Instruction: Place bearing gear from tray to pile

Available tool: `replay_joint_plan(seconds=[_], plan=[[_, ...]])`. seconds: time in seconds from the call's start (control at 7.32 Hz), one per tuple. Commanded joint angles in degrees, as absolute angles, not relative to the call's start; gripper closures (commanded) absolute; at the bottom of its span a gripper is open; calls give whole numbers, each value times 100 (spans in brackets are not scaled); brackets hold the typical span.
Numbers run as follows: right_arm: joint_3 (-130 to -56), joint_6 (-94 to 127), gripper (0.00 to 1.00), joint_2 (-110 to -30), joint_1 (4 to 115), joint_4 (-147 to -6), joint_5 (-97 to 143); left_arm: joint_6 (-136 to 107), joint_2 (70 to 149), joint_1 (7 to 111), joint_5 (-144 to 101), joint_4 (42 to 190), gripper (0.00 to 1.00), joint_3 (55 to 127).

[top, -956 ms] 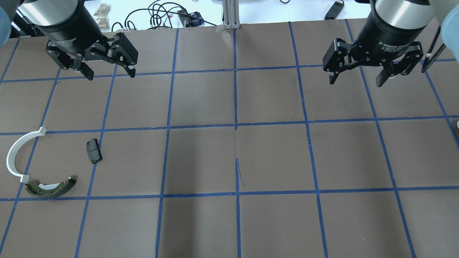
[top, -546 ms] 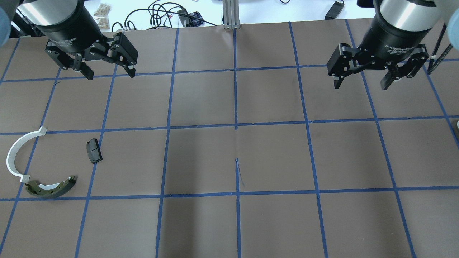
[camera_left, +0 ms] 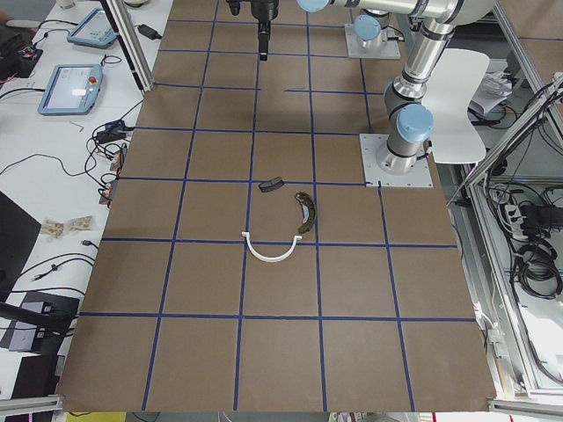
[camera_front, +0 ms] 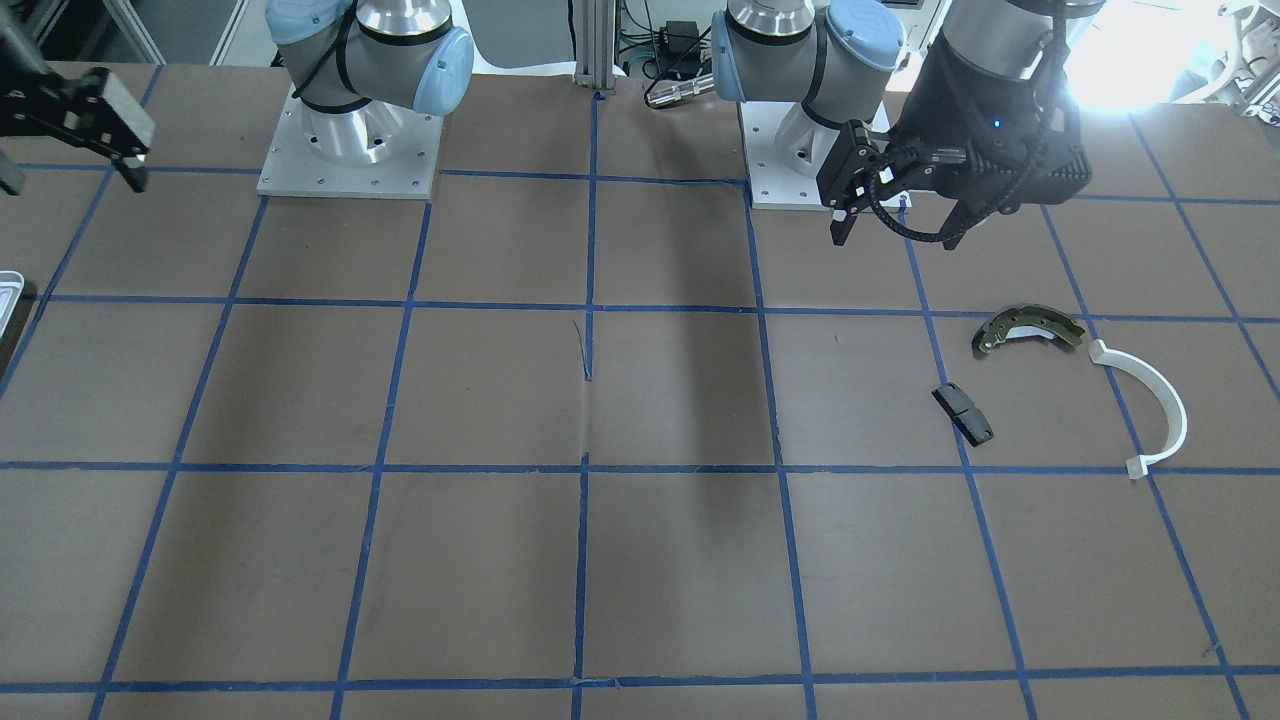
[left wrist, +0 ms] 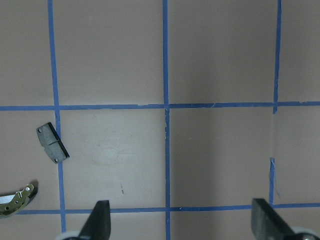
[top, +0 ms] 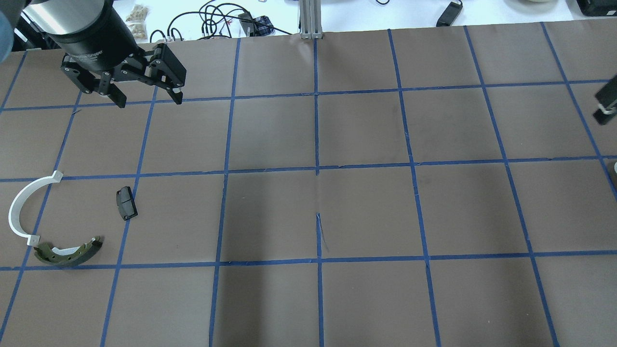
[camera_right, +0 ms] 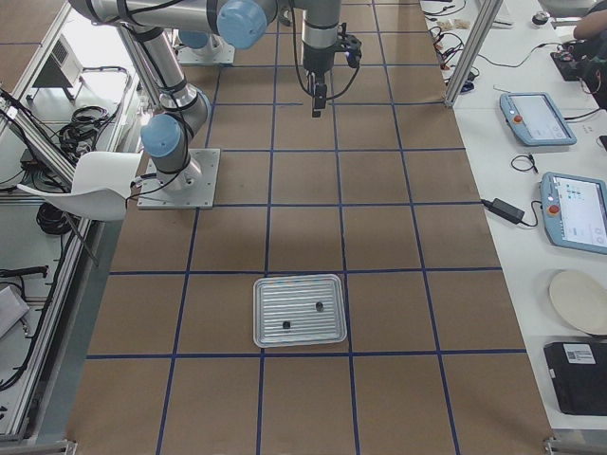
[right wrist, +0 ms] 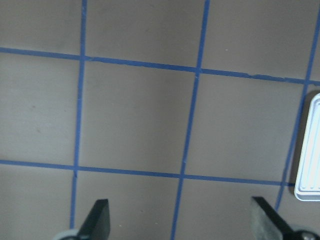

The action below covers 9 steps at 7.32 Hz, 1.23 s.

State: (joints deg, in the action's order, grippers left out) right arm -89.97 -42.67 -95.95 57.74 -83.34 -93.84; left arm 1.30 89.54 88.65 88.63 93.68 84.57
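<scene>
Tray: 2 dark bits; L end effector, R end effector open (empty).

Pale ribbed tray holds two small dark parts; the pile lies well apart.

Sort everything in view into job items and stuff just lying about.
Job: tray; two small dark parts in it; pile of brake shoe, white half-ring, black block; left claw, right claw, both open.
Lying about: cables, tablets, white chair.
</scene>
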Motion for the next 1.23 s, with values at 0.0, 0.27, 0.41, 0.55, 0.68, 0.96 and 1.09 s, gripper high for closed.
replay_joint_plan(seconds=[0.0, 0.27, 0.41, 0.55, 0.68, 0.96, 1.09], plan=[[-9000, -6504, 0, -9127, 4041, -8777, -9378, 123, 8930, 8868, 8859, 9360, 0, 8516], [-9000, -8087, 0, -8152, 3151, -10014, -9396, 123, 8938, 8868, 8859, 9360, 0, 8525], [-9035, -8695, 0, -7599, 2755, -10359, -9387, 123, 8938, 8868, 8859, 9360, 0, 8525], [-9044, -9206, 0, -7054, 2507, -10676, -9404, 123, 8930, 8868, 8859, 9360, 0, 8534], [-9044, -9663, 0, -6570, 2305, -11096, -9378, 123, 8938, 8868, 8859, 9360, 0, 8525], [-9053, -9713, 5, -6136, 2285, -11838, -9291, 123, 8938, 8859, 8859, 9360, 0, 8517], [-9148, -9346, 5, -6039, 2294, -11821, -9116, 123, 8947, 8859, 8851, 9360, 0, 8508]])
